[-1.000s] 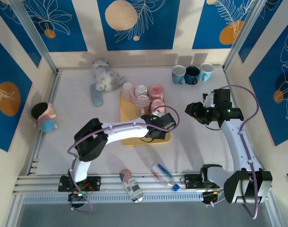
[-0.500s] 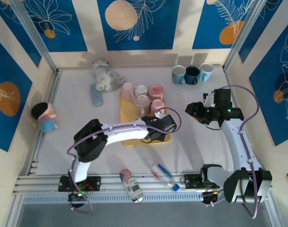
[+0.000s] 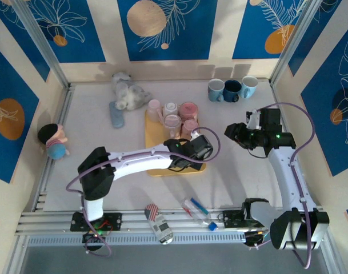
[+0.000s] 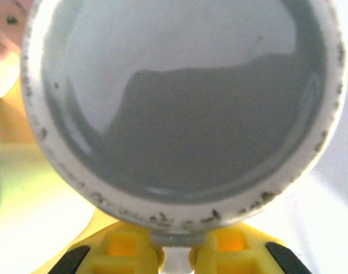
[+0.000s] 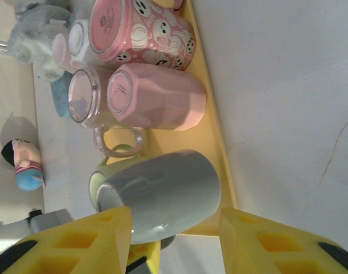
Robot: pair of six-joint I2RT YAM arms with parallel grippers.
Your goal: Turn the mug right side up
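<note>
You are lifting the upside-down mug, with the turn still to come, judging by how things lie. Your left claw is clenched on the grey mug, pinching what looks like its handle from both sides. The mug is at the near right corner of the yellow tray, just in front of the pink mugs that stand mouth-down on it, with a green mug close to its left.

The mug's base faces back along the left claw and into the left wrist camera, which shows the whole ring of the foot and the recessed bottom. Tray and worktop lie behind it in that view, so the base still looks mostly upward. Its long axis, mouth to base, leans off vertical, with the base tipped toward the left arm and the mouth toward the tray. You cannot tell whether the rim still touches the tray or hangs just above it.

Your right claw is released, its fingers apart with nothing between them. It hovers over bare worktop to the right of the tray, well apart from the mug.

Next you probably need to lift the mug clear and turn it over, mouth up. Then lower the base flat onto a bare part of the tray and let go.
</note>
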